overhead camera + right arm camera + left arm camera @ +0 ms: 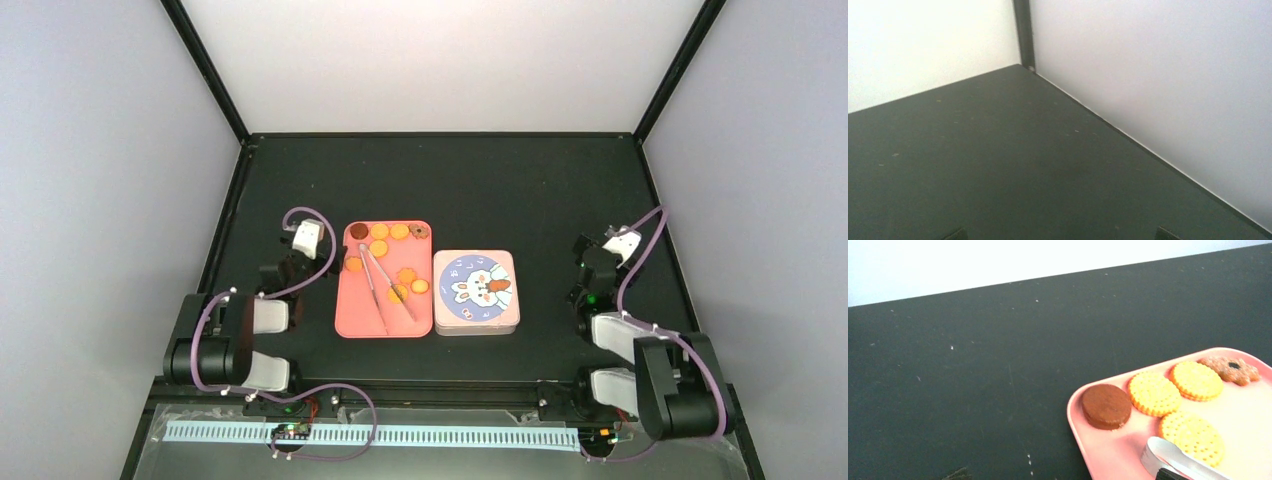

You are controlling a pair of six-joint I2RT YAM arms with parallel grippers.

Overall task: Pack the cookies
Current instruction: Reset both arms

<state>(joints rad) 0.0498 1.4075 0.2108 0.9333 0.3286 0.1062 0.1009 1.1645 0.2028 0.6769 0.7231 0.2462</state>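
The cookies lie on a pink tray (352,318) in the middle of the table: a dark brown one (359,232), several orange ones (380,231) and a brown flower-shaped one (421,232). In the left wrist view the dark brown cookie (1106,405), orange cookies (1154,393) and the flower cookie (1230,369) sit in the tray's corner (1108,452). My left gripper (297,243) is open and empty just left of the tray, and also shows in its wrist view (1063,475). My right gripper (612,248) is open and empty, right of the tin, over bare table (1060,234).
Metal tongs (385,285) lie across the tray among the cookies; their looped end (1173,457) shows in the left wrist view. A square tin (477,291) with a bunny picture, lid on, stands right beside the tray. Side walls stand close to the table's left and right edges.
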